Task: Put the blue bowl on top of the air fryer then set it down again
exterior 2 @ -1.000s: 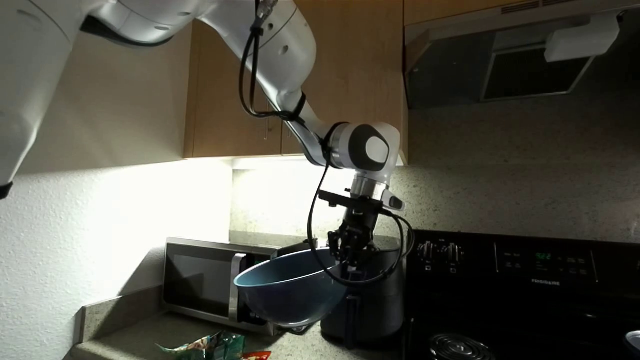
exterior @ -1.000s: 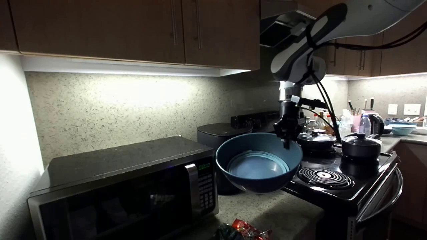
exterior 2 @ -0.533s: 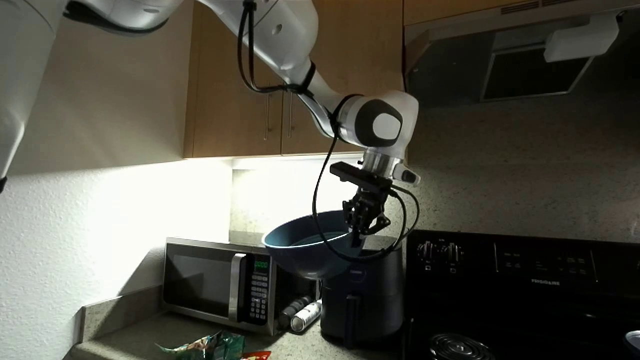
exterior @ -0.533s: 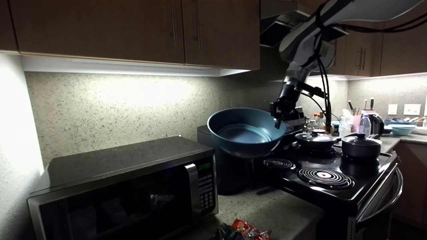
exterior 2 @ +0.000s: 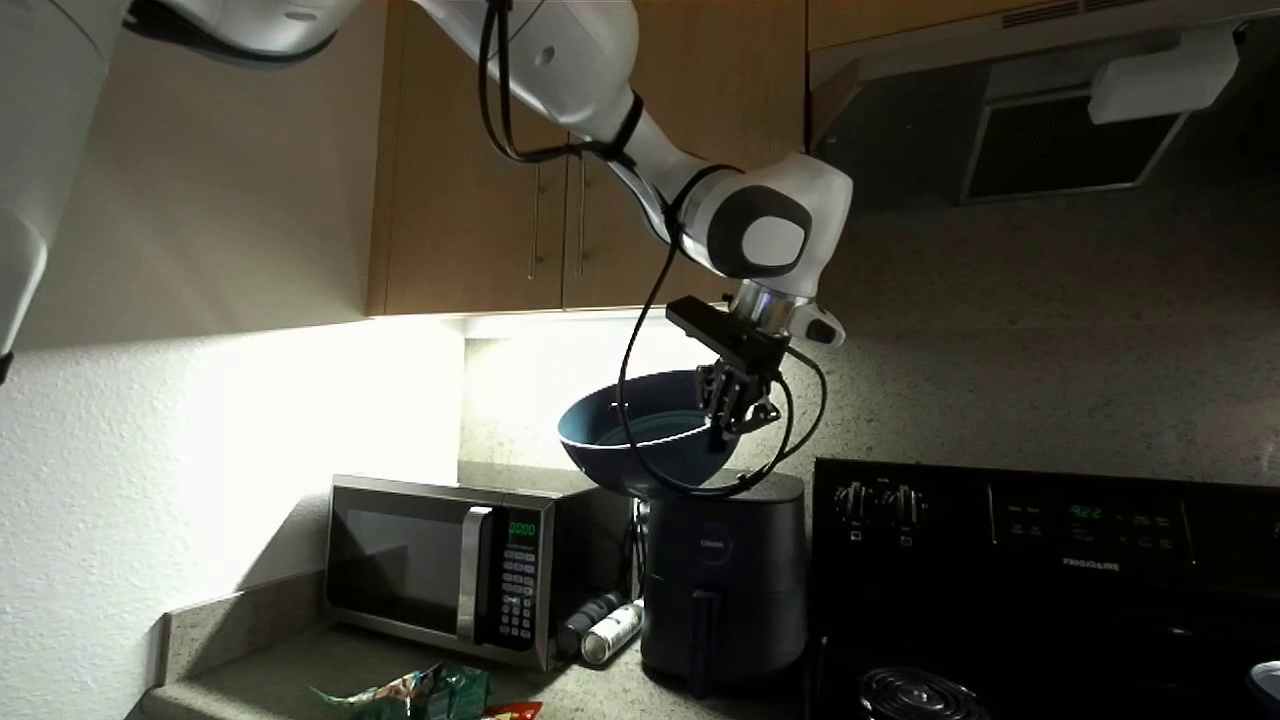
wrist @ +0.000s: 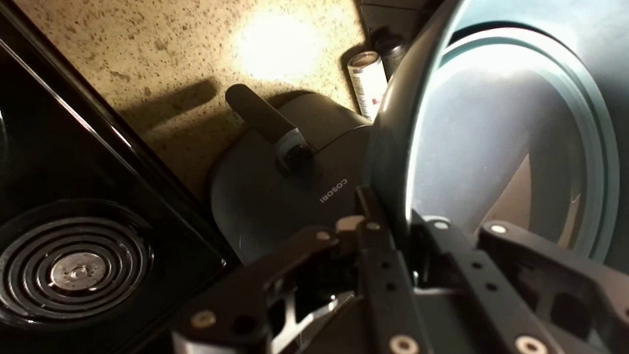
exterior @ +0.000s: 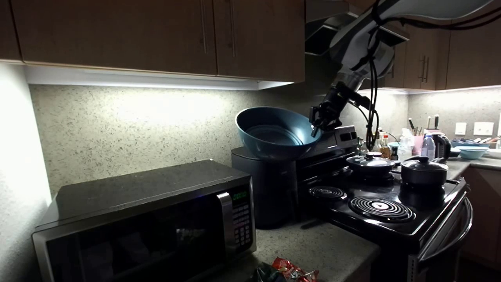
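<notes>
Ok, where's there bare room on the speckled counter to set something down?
Bare counter shows between the boxy black air fryer, black coil stove and crinkled red-and-green wrapping. Another patch lies between that wrapping, black-and-silver microwave and low speckled backsplash. Crowded: between microwave and air fryer, where white and dark cylinders lie.

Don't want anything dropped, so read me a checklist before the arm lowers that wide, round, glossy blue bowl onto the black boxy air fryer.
1. Grip: ok, black two-fingered gripper shut on the rim of the round blue bowl.
2. Bowl level: not ok, tilted in both exterior views.
3. Bowl centred over the black boxy air fryer: not ok, it hangs toward the silver-framed microwave in an exterior view.
4. Bowl empty: cannot tell, the pale rings inside may be a nested dish or its base.
5. Wooden cabinet clear of bowl: ok, apart in both exterior views.
</notes>
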`<action>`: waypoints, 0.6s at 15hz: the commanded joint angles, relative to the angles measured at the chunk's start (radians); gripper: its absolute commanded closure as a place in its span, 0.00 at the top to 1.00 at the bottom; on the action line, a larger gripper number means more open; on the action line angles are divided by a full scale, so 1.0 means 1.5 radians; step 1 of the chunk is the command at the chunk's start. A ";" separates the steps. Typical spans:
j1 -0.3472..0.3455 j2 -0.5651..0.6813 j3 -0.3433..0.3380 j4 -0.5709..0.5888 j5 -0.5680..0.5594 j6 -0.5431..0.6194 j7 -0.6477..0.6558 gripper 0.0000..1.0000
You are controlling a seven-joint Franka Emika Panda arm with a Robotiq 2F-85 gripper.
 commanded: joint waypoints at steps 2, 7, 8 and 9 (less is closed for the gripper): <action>0.003 0.025 0.003 0.017 0.012 0.045 0.014 0.07; 0.013 0.059 0.020 0.064 0.029 0.118 0.072 0.07; 0.015 0.061 0.024 0.075 0.031 0.121 0.086 0.07; 0.018 0.063 0.029 0.083 0.030 0.130 0.101 0.07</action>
